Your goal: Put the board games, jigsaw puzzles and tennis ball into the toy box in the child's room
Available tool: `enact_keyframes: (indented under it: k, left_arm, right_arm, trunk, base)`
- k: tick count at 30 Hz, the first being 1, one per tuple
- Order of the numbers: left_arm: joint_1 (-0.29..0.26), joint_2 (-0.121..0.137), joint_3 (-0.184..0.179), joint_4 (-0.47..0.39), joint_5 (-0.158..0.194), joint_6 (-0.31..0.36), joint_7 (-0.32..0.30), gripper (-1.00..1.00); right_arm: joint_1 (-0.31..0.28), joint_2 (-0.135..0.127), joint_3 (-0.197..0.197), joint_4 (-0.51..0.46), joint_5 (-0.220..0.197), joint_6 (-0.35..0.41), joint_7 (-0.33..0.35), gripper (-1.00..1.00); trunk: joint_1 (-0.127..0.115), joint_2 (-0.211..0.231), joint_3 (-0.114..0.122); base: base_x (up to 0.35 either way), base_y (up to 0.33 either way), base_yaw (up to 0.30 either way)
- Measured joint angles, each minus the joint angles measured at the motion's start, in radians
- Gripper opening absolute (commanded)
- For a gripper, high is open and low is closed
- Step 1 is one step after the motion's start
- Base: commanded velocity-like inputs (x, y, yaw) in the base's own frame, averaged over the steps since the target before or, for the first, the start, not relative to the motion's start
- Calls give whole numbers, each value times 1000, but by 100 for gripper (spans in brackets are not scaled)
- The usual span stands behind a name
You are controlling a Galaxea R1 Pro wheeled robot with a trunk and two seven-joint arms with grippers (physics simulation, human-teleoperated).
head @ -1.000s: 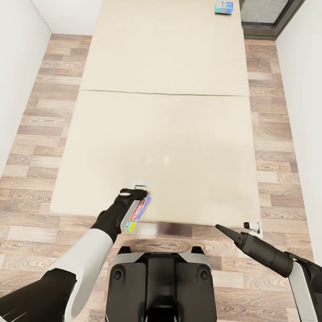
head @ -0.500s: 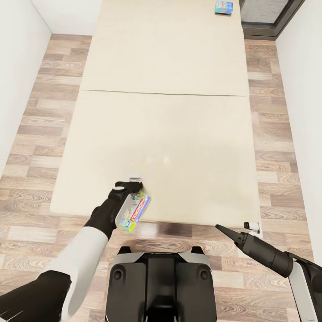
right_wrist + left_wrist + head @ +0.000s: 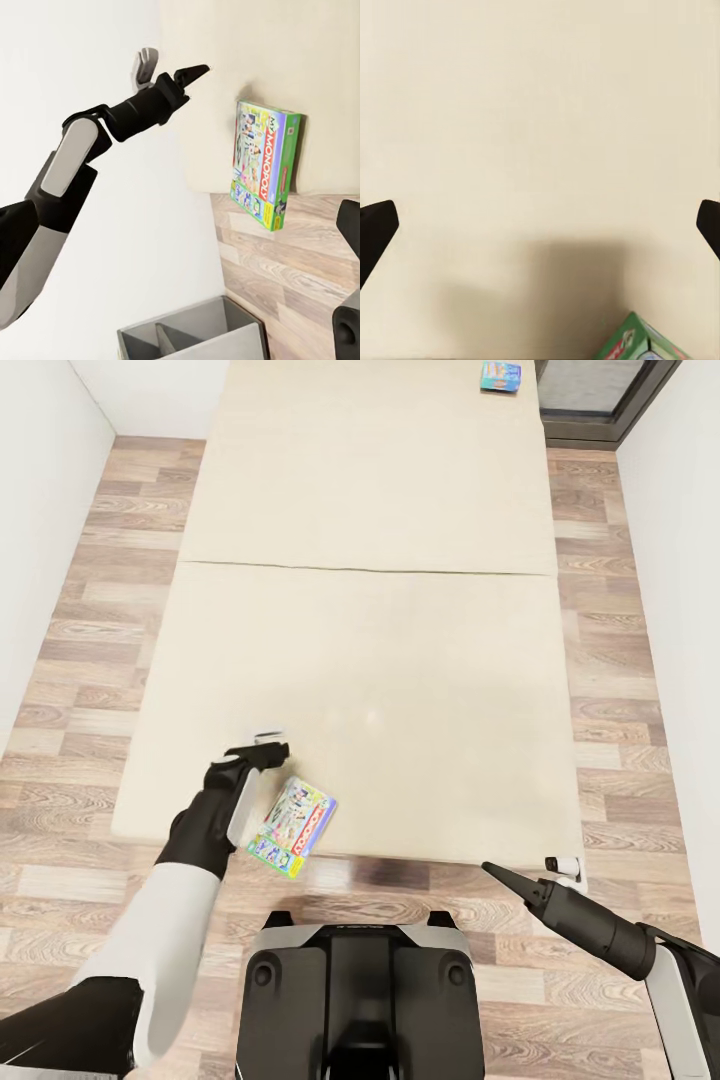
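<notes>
**Board game on the bed's near edge, left end effector open beside it**

The yellow-green board game [image 3: 292, 828] lies flat on the bed [image 3: 400, 660], one end hanging over the near edge. The left end effector [image 3: 262, 745] hovers just beside it, fingers spread wide, holding nothing. A blue board game [image 3: 501, 376] lies at the far corner. For the right end effector [image 3: 490, 870], I cannot tell its opening.

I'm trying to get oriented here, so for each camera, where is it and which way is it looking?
Head view: from the head, down over the bed; both arms, base, left hand beside the game.
Left wrist view: near the left hand, facing the mattress; dark fingertips at both edges.
Right wrist view: near the right hand, looking across at the left arm and bed edge.
All three share the game.
</notes>
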Motion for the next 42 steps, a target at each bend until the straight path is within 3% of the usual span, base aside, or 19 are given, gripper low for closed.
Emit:
enact_keyframes:
  k: [6, 7, 9, 10, 13, 14, 16, 17, 20, 21, 22, 23, 25, 27, 28, 30, 32, 34, 42]
  left_arm:
    - [10, 12, 103, -124, 4, 129, -52, 100]
    - [17, 21, 141, -161, 7, 172, -98, 100]
    - [29, 34, 181, -196, 14, 216, -163, 100]
    - [40, 50, 218, -225, 19, 257, -235, 100]
    - [55, 86, 277, -255, 22, 317, -378, 100]
    - [64, 116, 314, -266, 18, 354, -477, 100]
    - [80, 154, 350, -273, 20, 389, -579, 100]
    - [101, 194, 380, -277, 18, 415, -678, 100]
    - [150, 265, 424, -280, 23, 441, -834, 100]
    - [190, 309, 447, -279, 20, 449, -936, 100]
    - [214, 333, 463, -278, 24, 454, -992, 100]
    - [263, 374, 485, -274, 22, 454, -1097, 100]
    - [349, 434, 522, -257, 21, 452, -1251, 100]
    - [409, 471, 547, -242, 25, 444, -1345, 100]
    - [457, 501, 568, -230, 25, 428, -1427, 100]
    - [512, 529, 595, -217, 28, 398, -1535, 100]
    - [543, 543, 611, -207, 28, 378, -1621, 100]
    - [555, 548, 616, -202, 27, 372, -1663, 100]
    - [572, 556, 621, -195, 27, 365, -1731, 100]
  right_arm:
    - [0, 0, -1, 0, -1, 0, 0, 100]
    - [0, 0, -1, 0, -1, 0, 0, 100]
    - [0, 0, -1, 0, -1, 0, 0, 100]
    - [0, 0, -1, 0, -1, 0, 0, 100]
    - [0, 0, -1, 0, -1, 0, 0, 100]
    - [0, 0, -1, 0, -1, -1, 1, 100]
    - [0, 0, -1, 0, -1, -1, 1, 100]
    - [0, 0, -1, 0, -1, -1, 1, 100]
    - [0, 0, -1, 0, 0, -1, 1, 100]
    - [0, 0, -1, 0, 0, -3, 2, 100]
    - [0, 0, -1, 0, -1, -6, 2, 100]
    - [0, 0, -1, 0, -1, -17, 2, 100]
    - [0, -2, -1, 0, -3, -41, 1, 100]
    - [0, -2, 0, 0, -4, -56, -1, 100]
    - [0, -1, 0, 0, -5, -66, -2, 100]
    - [0, -1, 3, 0, -3, -76, -4, 100]
    - [0, 0, 7, 0, -1, -82, -5, 100]
    - [0, 1, 9, 0, 0, -84, -6, 100]
    - [0, 1, 10, 0, 2, -89, -3, 100]
  trunk:
    - [0, 0, 0]
    - [0, 0, 0]
    - [0, 0, 0]
    - [0, 0, 0]
    - [0, 0, 0]
    - [0, 0, 0]
    - [0, 0, 0]
    - [0, 0, 0]
    - [0, 0, 0]
    - [0, 0, 0]
    - [0, 0, 0]
    - [0, 0, 0]
    - [0, 0, 0]
    - [0, 0, 0]
    - [0, 0, 0]
    - [0, 0, 0]
    - [0, 0, 0]
    - [0, 0, 0]
    - [0, 0, 0]
  base:
    - [0, 0, 0]
    - [0, 0, 0]
    - [0, 0, 0]
    - [0, 0, 0]
    - [0, 0, 0]
    - [0, 0, 0]
    - [0, 0, 0]
    - [0, 0, 0]
    - [0, 0, 0]
    - [0, 0, 0]
    - [0, 0, 0]
    - [0, 0, 0]
    - [0, 0, 0]
    - [0, 0, 0]
    - [0, 0, 0]
    - [0, 0, 0]
    - [0, 0, 0]
    - [0, 0, 0]
    - [0, 0, 0]
